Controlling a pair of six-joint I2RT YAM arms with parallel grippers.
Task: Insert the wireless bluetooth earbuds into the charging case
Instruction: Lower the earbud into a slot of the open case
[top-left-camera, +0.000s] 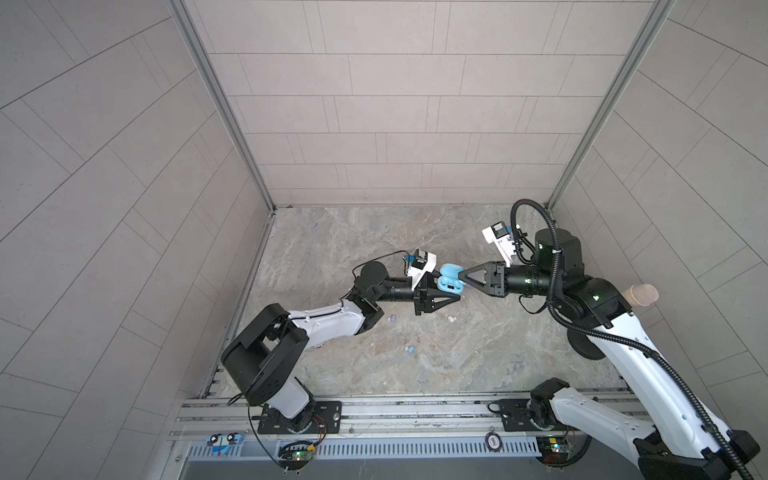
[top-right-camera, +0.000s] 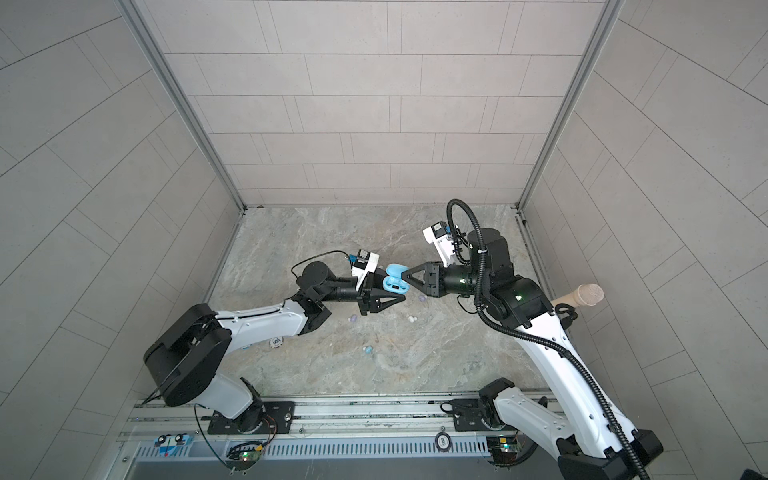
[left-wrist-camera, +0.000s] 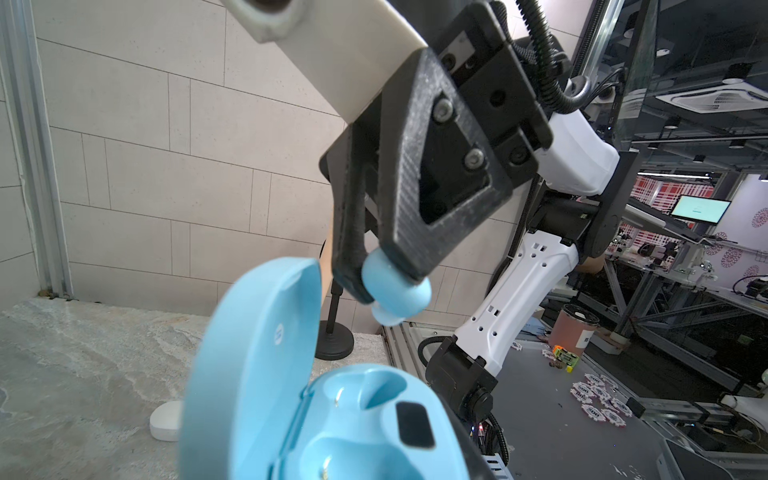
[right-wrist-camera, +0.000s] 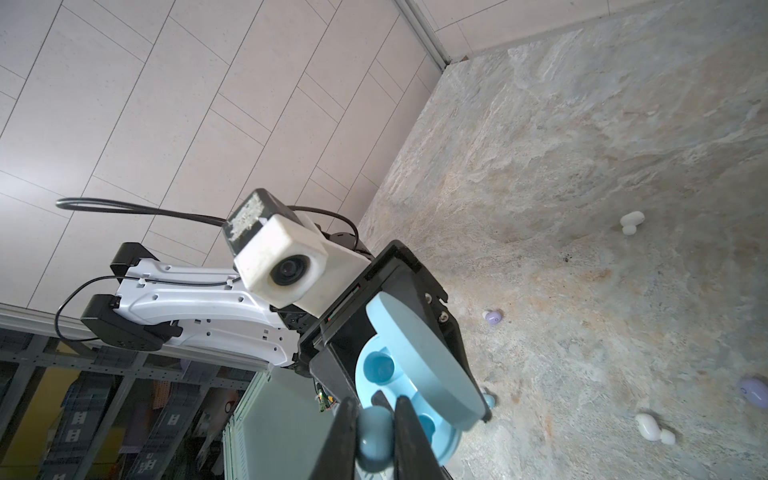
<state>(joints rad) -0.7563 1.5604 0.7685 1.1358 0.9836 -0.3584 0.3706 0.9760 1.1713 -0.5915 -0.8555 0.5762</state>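
Open light-blue case (left-wrist-camera: 266, 365) — clamped in left gripper (top-left-camera: 451, 283); right gripper (left-wrist-camera: 384, 279) pinches a rounded light-blue earbud (right-wrist-camera: 374, 432).

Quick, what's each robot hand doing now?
The left gripper is shut on the open light blue charging case.
The right gripper is shut on a light blue earbud.

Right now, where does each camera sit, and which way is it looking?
Both top views: high above the arm bases, looking down at the table; both arms show, the left gripper and right gripper meeting mid-table.
Left wrist: on the left arm, facing over the open blue case at the right gripper pinching a blue earbud.
Right wrist: on the right arm, looking along its own fingers at that earbud, the case and the left arm.
Shared: both wrist views show case and earbud, from opposite sides.
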